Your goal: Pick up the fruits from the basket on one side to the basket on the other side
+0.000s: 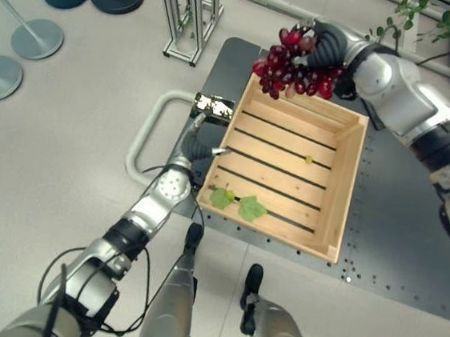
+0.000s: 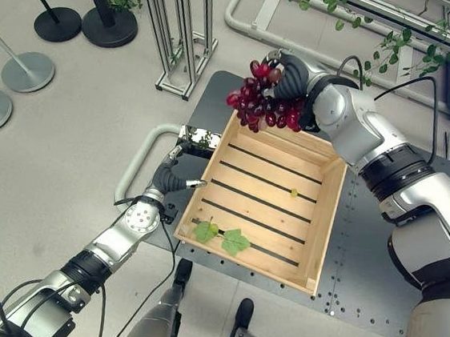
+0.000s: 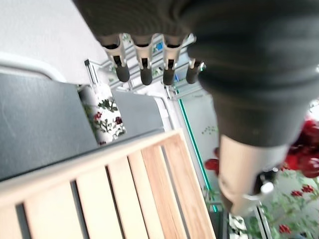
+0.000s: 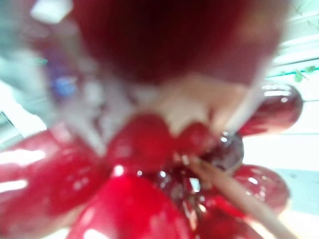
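1. Two green leaves lie on the slats at the near edge of the wooden crate; they may be left behind.
2. The left hand rests at the crate's left edge, fingers straight and holding nothing. It could bump the crate.
3. A loose green grape sits mid-crate.
4. Over the crate's far edge, the right hand grips a bunch of red grapes. Grapes could shake loose and drop.
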Motion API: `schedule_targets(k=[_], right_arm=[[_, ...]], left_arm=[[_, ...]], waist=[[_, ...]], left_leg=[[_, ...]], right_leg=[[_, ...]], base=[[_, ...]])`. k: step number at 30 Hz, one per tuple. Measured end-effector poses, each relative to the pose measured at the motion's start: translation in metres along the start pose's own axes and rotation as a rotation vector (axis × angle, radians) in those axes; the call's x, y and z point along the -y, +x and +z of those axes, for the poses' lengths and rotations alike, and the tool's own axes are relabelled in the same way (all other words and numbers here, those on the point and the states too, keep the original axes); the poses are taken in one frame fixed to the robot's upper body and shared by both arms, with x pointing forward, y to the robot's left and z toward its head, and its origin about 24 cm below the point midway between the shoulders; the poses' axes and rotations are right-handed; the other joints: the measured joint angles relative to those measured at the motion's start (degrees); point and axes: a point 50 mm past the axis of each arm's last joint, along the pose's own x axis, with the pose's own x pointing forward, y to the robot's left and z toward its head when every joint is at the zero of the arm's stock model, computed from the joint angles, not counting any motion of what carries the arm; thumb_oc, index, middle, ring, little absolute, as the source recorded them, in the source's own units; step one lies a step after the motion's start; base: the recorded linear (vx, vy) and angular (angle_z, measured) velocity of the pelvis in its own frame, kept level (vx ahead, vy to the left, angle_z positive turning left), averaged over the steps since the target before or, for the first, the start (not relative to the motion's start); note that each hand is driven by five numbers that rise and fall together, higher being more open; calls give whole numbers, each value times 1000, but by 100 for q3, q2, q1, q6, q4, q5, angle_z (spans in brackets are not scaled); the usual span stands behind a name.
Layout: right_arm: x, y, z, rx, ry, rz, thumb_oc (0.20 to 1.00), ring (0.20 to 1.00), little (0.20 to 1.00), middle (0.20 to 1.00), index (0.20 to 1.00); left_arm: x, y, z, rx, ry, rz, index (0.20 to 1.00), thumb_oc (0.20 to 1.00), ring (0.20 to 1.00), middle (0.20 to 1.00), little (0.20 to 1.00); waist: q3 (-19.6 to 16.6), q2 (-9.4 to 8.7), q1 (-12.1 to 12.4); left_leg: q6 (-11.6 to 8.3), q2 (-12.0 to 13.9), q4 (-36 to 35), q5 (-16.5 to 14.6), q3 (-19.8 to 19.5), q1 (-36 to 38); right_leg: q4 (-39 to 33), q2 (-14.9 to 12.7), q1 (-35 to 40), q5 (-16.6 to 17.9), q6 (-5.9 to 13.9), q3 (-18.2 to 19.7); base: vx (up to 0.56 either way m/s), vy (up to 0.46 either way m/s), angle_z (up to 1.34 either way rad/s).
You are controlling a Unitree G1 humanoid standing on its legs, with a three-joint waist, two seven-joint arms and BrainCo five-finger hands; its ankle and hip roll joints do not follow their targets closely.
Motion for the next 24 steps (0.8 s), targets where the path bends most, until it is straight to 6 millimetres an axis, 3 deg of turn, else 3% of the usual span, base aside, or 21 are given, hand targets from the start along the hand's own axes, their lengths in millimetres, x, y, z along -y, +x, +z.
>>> schedule_targets(k=[9, 16, 24], right_arm=[[-27, 8, 20, 56, -57, 119, 200, 200, 200, 200, 200], [-27, 7, 13, 22, -99, 106, 200, 200, 200, 200, 200], [-32, 10, 6, -12, -36, 91, 200, 200, 200, 200, 200]], left_arm=[[7, 1, 3, -6, -60, -40, 1000, 1000, 1000, 1000, 1000], [-9, 5, 6, 19, 27, -123, 1000, 1000, 1000, 1000, 1000], [6, 14, 28, 82, 25, -192, 1000, 1000, 1000, 1000, 1000]], waist=[[-53, -89, -3], [-58, -79, -18], [-104, 9, -33]], left_leg=[[0, 0, -7, 0, -1, -4], [2, -8, -14, 1, 9, -4], [2, -19, -16, 1, 10, -4]], right_leg=[[-3, -2, -7, 0, 0, 1], [-5, -16, -15, -1, 2, 10], [-7, -27, -14, -5, 7, 11]], base=[[0, 5, 0], [1, 12, 0], [0, 0, 0]])
